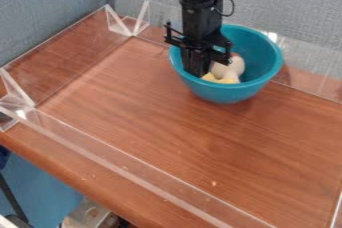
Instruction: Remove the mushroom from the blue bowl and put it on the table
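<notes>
You have the black arm coming down from the top of the view, with the gripper lowered into the blue bowl, at the side of the bowl nearer the left edge of the picture. Your gripper's tips are down inside the rim and pressed together, as far as you can make out; the dark parts run into one another there, and you cannot tell whether they touch anything. The mushroom lies in the bowl, just beside the gripper on its right in the picture, with its pale, rounded shape partly hidden behind the black parts. Next to it, low in the bowl and toward the near wall, you can see a yellow piece, also partly covered by the gripper. The bowl sits upright on the reddish-brown table, toward the back, near the clear wall there. Beyond that wall you have a gray fabric panel standing behind the table.
</notes>
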Motion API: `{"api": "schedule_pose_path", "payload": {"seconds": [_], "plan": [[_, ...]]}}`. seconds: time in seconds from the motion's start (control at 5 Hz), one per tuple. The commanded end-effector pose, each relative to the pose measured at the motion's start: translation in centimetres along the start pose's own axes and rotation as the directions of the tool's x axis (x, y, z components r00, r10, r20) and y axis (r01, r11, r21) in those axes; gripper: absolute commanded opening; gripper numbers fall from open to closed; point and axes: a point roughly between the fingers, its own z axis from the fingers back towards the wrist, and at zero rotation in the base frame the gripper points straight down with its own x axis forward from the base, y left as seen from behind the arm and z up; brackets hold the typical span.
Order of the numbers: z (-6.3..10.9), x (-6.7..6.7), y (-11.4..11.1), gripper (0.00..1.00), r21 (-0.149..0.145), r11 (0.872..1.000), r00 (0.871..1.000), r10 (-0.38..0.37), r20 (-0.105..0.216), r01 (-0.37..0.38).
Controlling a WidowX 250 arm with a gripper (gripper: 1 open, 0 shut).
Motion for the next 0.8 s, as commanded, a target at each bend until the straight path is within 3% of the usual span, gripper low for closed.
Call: {"api": "schedule_pose_path", "payload": {"seconds": [0.0, 0.4, 0.6], "plan": [[3.3, 0.1, -0.2, 0.00, 0.015, 1.000, 0.996, 0.016, 0.083, -0.017], [2.6, -0.1, 0.5, 0.00, 0.009, 0.999, 0.994, 0.041, 0.097, -0.042], [4.6, -0.7, 1.0, 0.00, -0.003, 0.999, 0.989, 0.032, 0.144, -0.032]]}}
